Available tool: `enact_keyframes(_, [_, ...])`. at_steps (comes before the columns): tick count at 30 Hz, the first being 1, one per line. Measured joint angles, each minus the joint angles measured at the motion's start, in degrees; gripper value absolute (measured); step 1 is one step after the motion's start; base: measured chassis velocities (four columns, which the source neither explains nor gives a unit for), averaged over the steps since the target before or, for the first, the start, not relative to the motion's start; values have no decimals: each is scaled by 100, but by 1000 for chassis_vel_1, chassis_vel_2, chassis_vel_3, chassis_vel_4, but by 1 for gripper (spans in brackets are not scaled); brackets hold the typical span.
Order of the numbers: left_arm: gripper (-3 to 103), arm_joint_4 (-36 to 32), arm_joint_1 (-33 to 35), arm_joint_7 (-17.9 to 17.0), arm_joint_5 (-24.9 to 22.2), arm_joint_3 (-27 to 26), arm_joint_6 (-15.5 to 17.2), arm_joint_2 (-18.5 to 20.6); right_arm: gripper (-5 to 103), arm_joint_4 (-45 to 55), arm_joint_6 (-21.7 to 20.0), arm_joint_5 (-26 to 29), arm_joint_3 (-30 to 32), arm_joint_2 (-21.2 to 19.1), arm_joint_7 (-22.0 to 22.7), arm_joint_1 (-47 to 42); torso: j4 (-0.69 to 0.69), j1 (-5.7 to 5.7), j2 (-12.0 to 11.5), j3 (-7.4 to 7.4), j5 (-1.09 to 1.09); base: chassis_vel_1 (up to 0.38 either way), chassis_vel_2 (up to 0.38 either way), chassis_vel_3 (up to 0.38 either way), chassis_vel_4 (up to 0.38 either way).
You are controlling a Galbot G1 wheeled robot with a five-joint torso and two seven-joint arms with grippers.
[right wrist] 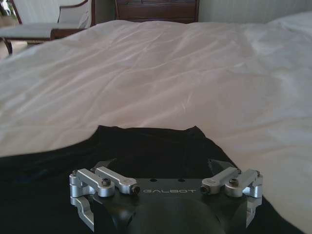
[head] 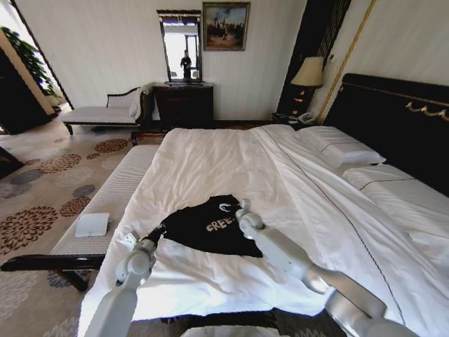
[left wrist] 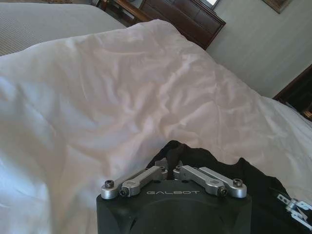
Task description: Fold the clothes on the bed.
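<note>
My left pincer (left wrist: 169,171) is clenched on the black T-shirt (head: 210,225), at its nine o'clock edge; my right pincer (right wrist: 165,183) hangs released above it. Soft, limp cloth on the bed (head: 210,161): I'd pinch hems.

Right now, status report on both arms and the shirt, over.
Left tool shut on T-shirt edge. Right tool open, over shirt's far side. Shirt partly bunched on bed. Nothing in the way.
</note>
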Motion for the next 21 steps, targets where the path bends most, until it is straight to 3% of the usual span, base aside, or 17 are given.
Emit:
enact_keyframes(9, [0, -47, 168, 72, 14, 25, -57, 1, 100, -815, -30, -863, -182, 220, 227, 343, 0, 0, 0, 0, 0, 0, 0, 0, 0])
enact_keyframes(21, [0, -109, 90, 76, -4, 127, -52, 31, 100, -1537, 84, -944, -53, 406, 138, 710, 0, 0, 0, 0, 1, 0, 0, 0, 0])
